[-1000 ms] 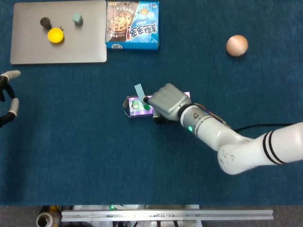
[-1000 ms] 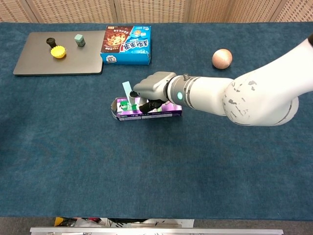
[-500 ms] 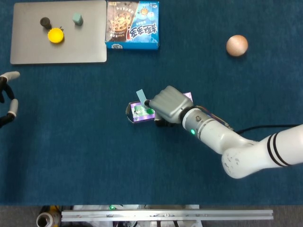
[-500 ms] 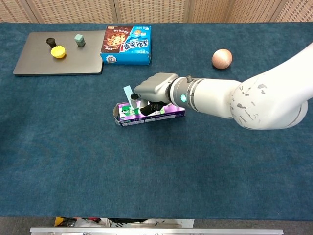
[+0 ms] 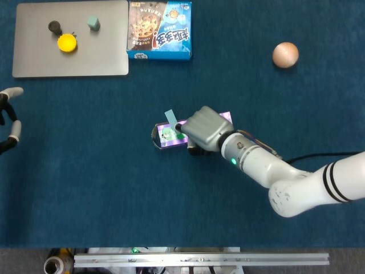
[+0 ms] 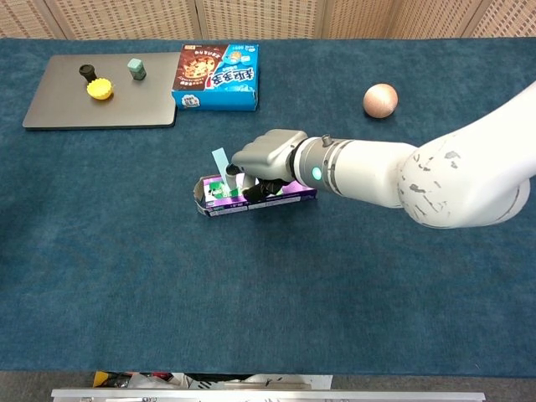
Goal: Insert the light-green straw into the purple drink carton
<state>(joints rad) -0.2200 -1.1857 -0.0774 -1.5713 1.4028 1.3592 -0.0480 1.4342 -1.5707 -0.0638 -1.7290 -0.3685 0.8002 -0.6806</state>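
Note:
The purple drink carton lies on its side on the blue cloth at mid-table. My right hand covers its right half, fingers curled down onto it. The light-green straw sticks up from the carton's left part, pinched at its base by my right fingertips. Whether its lower end is inside the carton is hidden. My left hand shows only at the left edge of the head view, fingers apart and holding nothing.
A grey laptop at the back left carries a yellow cap, a dark piece and a pale green piece. A blue cookie box stands beside it. A peach ball lies back right.
My right hand has shifted slightly right and toward the near edge, dragging the carton and straw with it. The left hand has not moved.

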